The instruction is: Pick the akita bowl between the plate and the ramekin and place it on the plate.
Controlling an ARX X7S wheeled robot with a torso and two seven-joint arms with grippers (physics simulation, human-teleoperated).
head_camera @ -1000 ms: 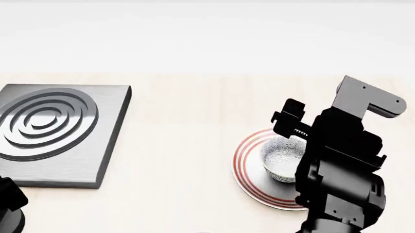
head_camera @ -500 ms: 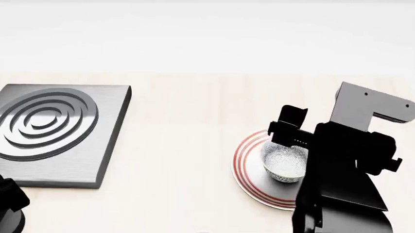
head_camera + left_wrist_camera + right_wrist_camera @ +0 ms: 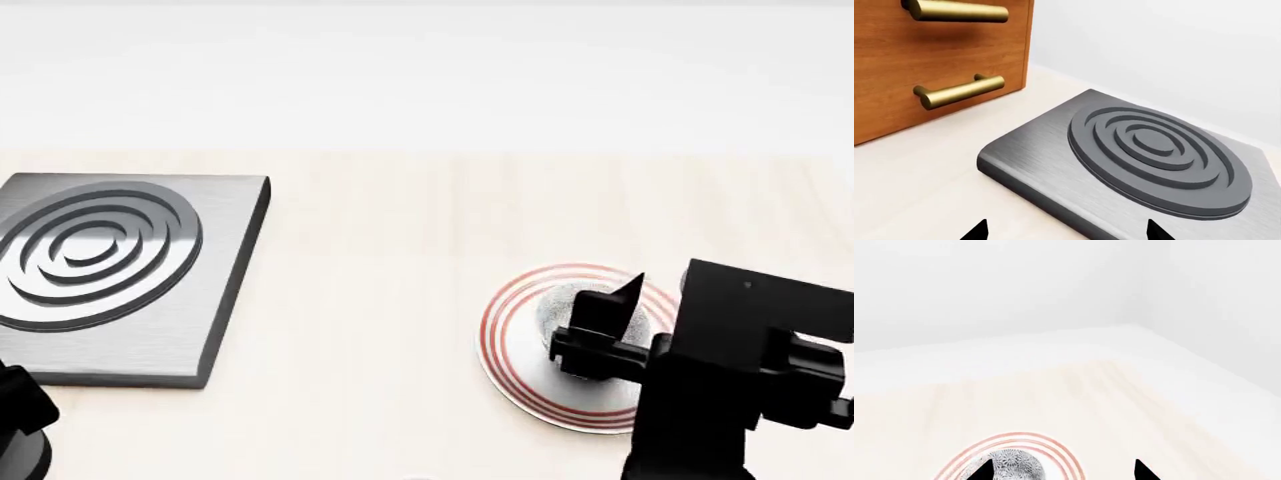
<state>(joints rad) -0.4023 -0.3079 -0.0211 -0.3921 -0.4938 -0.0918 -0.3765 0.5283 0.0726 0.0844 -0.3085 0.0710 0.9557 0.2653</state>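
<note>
The akita bowl (image 3: pixel 562 304), speckled black and white, sits on the red-ringed plate (image 3: pixel 511 335). In the head view my right gripper (image 3: pixel 603 318) hides most of the bowl. The right wrist view shows the bowl (image 3: pixel 1014 466) on the plate (image 3: pixel 1057 452) beside one fingertip. The right gripper (image 3: pixel 1064 472) stands open there, with nothing between its fingers. My left gripper (image 3: pixel 1067 232) is open too, hovering by the near edge of a grey slab. The ramekin is out of view.
A grey metal slab with raised concentric rings (image 3: pixel 114 265) lies at the left of the pale wooden counter; the left wrist view also shows the slab (image 3: pixel 1147 150). A wooden cabinet with brass handles (image 3: pixel 941 55) stands beside it. A white wall runs along the back.
My right arm has drawn back toward the near edge and sunk lower in the head view, now covering more of the bowl. The bowl stays on the plate. The left arm is still.
</note>
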